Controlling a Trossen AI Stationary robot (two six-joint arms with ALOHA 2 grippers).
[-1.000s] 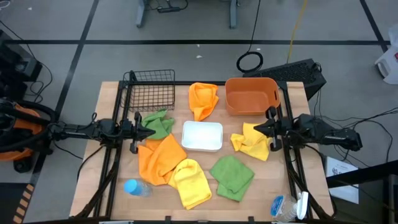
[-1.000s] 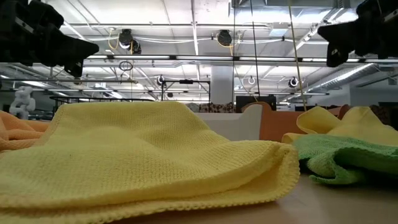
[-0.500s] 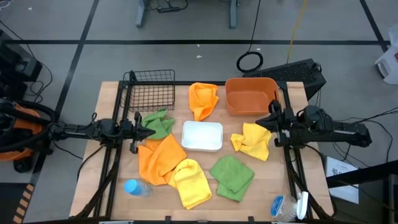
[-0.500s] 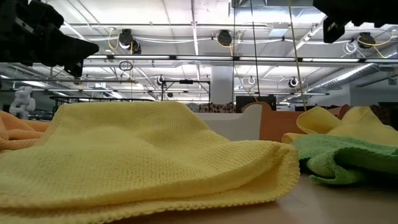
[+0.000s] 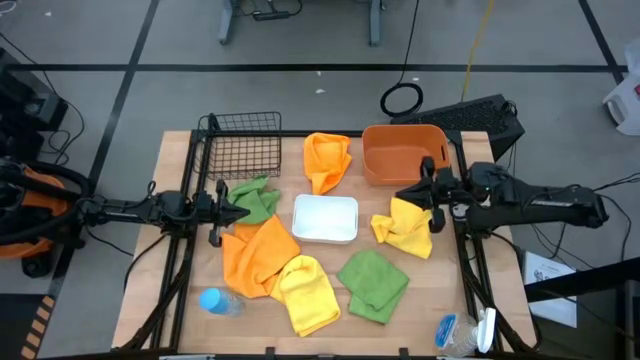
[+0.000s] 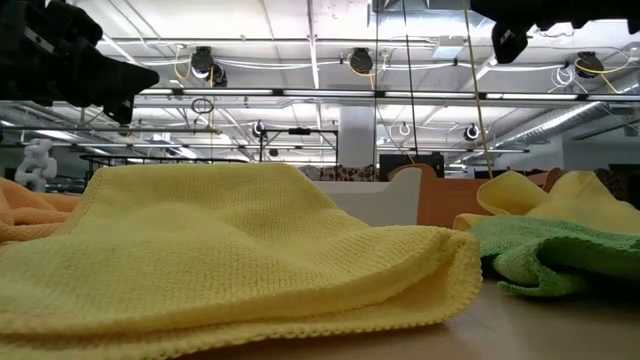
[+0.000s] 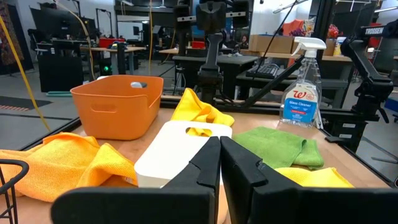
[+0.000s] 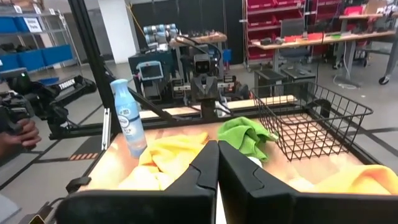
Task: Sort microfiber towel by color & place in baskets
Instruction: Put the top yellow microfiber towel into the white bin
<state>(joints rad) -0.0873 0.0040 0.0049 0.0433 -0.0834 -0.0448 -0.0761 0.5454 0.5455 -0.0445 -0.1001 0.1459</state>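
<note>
Six towels lie loose on the table: orange ones (image 5: 328, 160) (image 5: 256, 255), green ones (image 5: 255, 198) (image 5: 373, 284) and yellow ones (image 5: 406, 226) (image 5: 308, 293). The black wire basket (image 5: 243, 145) stands far left, the orange tub (image 5: 404, 153) far right and the white tray (image 5: 325, 218) in the middle. My left gripper (image 5: 243, 213) is shut and level at the left, beside the green towel, holding nothing. My right gripper (image 5: 402, 197) is shut and level, raised above the yellow towel near the tub, touching nothing.
A blue bottle (image 5: 217, 301) lies near the front left corner. A spray bottle (image 5: 470, 330) stands at the front right. The large yellow towel (image 6: 230, 250) fills the low view's foreground. A person's hand (image 8: 15, 134) shows beyond the table's left side.
My right gripper has risen and reached a little toward the table's middle, over the yellow towel, rolling slightly. It has stayed shut. No towel has moved.
</note>
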